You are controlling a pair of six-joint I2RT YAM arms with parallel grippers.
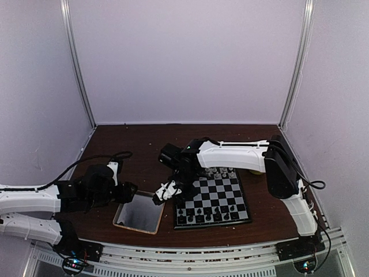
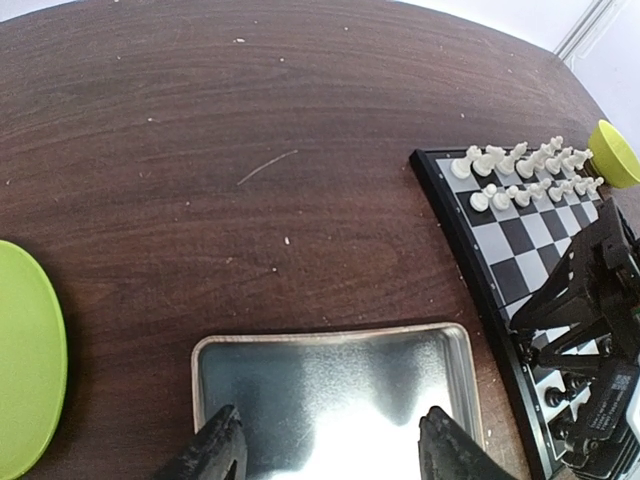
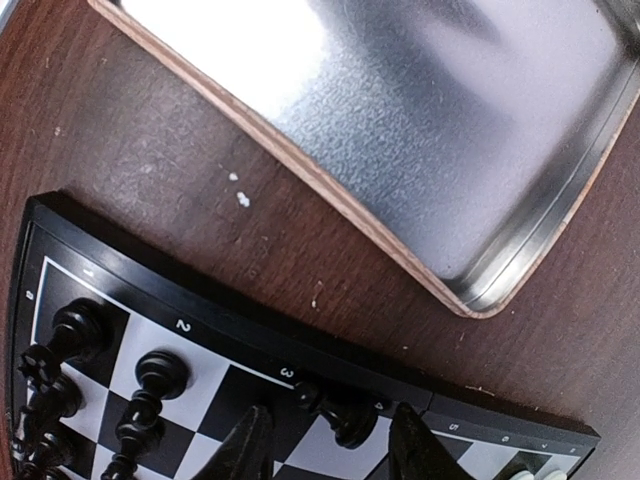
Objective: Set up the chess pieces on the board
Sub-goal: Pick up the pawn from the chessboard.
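— Whereabouts of the board (image 1: pixel 212 201)?

— Flat on the table (image 1: pixel 144 144), towards the front edge, on the right arm's side. Square, so no long axis to speak of. Turned a touch off the table's front edge.

— And facing which way?

— White chess pieces (image 1: pixel 222 172) in two rows along the board's far edge, black chess pieces (image 1: pixel 204 216) in two rows along its near edge.

— Any writing?

— White digits on the board's black rim, on the side facing the tray (image 3: pixel 400 120). A 2 and a 3 legible there; the others too small or cut off to read.

— Left of the board?

— Just beside it, the tray, shiny metal, parted from the rim by a strip of bare wood. Well left of the board, a green plate (image 2: pixel 25 360). By the board's far right corner, a yellow-green cup (image 2: pixel 612 152).

— Right gripper (image 3: pixel 330 450)?

— Low at the board's tray-side edge, jaws about half apart, astride one black piece (image 3: pixel 345 410) just inside the rim. A gap on either side of it, so no grip. Cannot tell whether upright or on its side.

— Left gripper (image 2: pixel 330 455)?

— Left of the board, above the tray, jaws spread wide, nothing between them.
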